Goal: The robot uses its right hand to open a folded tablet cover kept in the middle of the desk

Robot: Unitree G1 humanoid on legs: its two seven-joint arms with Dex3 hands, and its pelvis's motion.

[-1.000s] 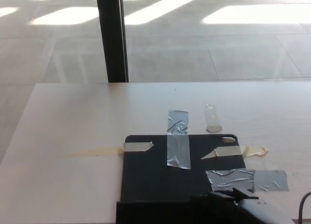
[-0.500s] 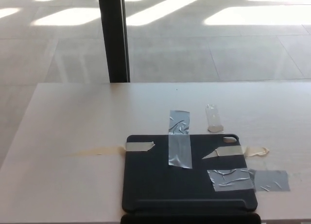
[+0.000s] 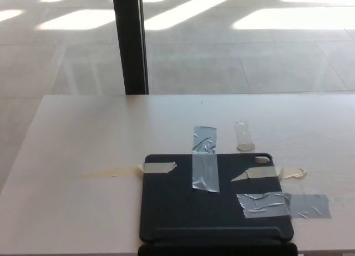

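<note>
A dark tablet cover (image 3: 183,203) lies flat on the pale desk (image 3: 83,139) near its front edge. Strips of grey and beige tape hold its far and right sides to the desk. Along the bottom of the picture a second dark panel (image 3: 216,249) of the cover shows, past a fold line. Neither of my hands shows in the head view.
A grey tape strip (image 3: 204,158) crosses the cover's far edge, and a clear tape scrap (image 3: 243,136) lies behind it. A crumpled grey patch (image 3: 283,205) sits at the cover's right. A black pillar (image 3: 130,42) stands beyond the desk on the tiled floor.
A second ago my right hand was at the cover's near right corner. It has left the picture, and the cover's near panel now lies flat at the bottom edge.
</note>
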